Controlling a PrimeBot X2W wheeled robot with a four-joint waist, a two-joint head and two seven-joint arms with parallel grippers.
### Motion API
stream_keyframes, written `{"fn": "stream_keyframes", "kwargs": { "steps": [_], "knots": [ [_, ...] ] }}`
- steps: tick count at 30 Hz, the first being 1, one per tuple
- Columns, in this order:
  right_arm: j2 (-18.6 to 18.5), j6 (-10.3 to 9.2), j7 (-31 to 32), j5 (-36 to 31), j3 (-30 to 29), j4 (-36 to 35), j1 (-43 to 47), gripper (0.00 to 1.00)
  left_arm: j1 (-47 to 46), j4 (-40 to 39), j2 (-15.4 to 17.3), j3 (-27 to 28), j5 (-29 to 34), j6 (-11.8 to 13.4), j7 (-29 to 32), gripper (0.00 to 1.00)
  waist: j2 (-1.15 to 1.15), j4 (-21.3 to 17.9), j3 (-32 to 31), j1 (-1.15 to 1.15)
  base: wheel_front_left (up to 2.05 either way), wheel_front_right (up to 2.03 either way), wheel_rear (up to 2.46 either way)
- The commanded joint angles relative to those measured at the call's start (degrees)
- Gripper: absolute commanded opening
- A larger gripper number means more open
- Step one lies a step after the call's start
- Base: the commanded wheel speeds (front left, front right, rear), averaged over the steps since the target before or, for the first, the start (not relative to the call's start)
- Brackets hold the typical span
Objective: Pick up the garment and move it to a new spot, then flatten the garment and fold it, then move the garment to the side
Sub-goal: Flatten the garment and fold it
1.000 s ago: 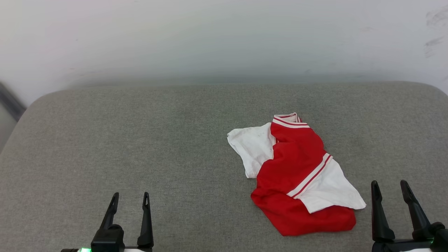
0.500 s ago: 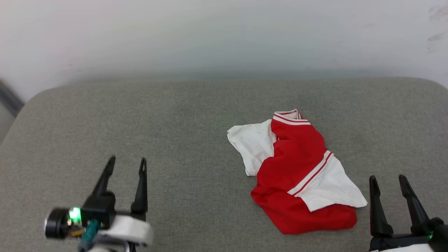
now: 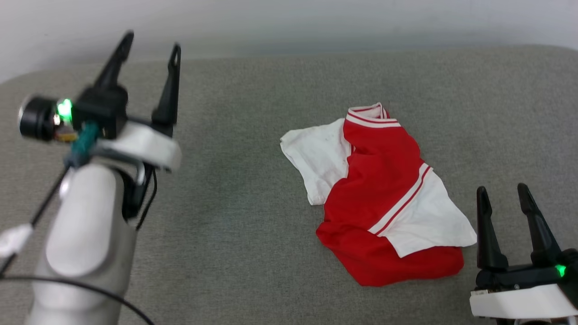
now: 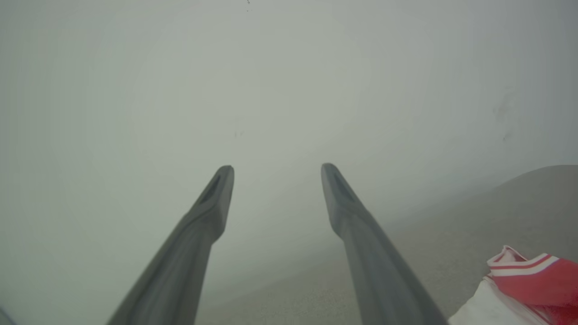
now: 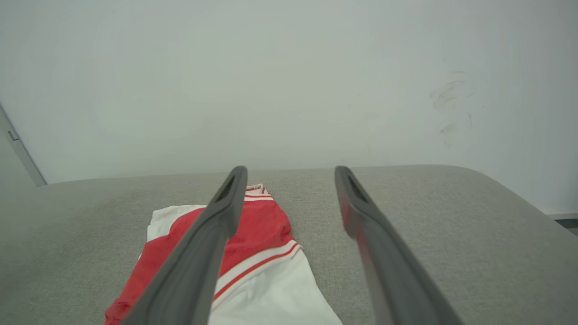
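We log the crumpled red jersey T-shirt with white sleeves (image 3: 375, 198) at 4 o'clock on the grey padded surface (image 3: 235, 216), untouched; left gripper (image 3: 151, 40) and right gripper (image 3: 502, 189) gape empty. We judge all steps remain.

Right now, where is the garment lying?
In the head view the garment lies crumpled on the grey cushion, right of centre, just left of the open right hand; the left hand is far from it.

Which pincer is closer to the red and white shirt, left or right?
Right. The right pincer is open just beside the shirt, at its right edge, not touching. The left pincer is open, held up far off to the shirt's left.
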Motion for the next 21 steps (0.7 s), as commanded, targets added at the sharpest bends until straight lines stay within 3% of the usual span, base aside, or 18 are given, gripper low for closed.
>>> {"fn": "stream_keyframes", "kwargs": {
  "steps": [1, 5, 8, 13, 21],
  "knots": [
    [0.03, -0.02, -0.13, -0.14, 0.12, -0.35, -0.97, 1.00, -2.61, 0.83, 0.43, -0.41, -0.58, -0.21, 1.03, 1.00, 0.00, -0.98, 1.94, -0.01, 0.00, 0.00, 0.00],
    [0.03, -0.02, -0.14, 0.14, 0.47, -1.23, -2.69, 1.00, -12.08, 4.26, 2.50, -4.58, -2.44, -0.78, 8.20, 1.00, 0.00, -2.01, 4.38, -0.01, 0.00, 0.00, 0.00],
    [0.04, -0.02, -0.14, 0.32, 0.45, -1.78, -3.72, 1.00, -18.24, 5.90, 4.60, -12.03, -6.63, -0.82, 14.62, 1.00, 0.00, -2.72, 5.76, -0.01, 0.00, 0.00, 0.00],
    [0.04, -0.02, -0.13, 0.56, 0.65, -2.87, -5.22, 1.00, -27.77, 7.20, 9.32, -25.90, -17.35, -0.80, 26.37, 1.00, 0.00, -3.64, 7.82, -0.01, 0.00, 0.00, 0.00],
    [0.02, -0.02, -0.14, 0.99, 1.54, -4.33, -7.57, 1.00, -38.97, 8.24, 13.44, -43.63, -35.79, -0.82, 43.40, 1.00, 0.00, -5.79, 12.23, -0.01, 0.00, 0.00, 0.00]
  ]
}}
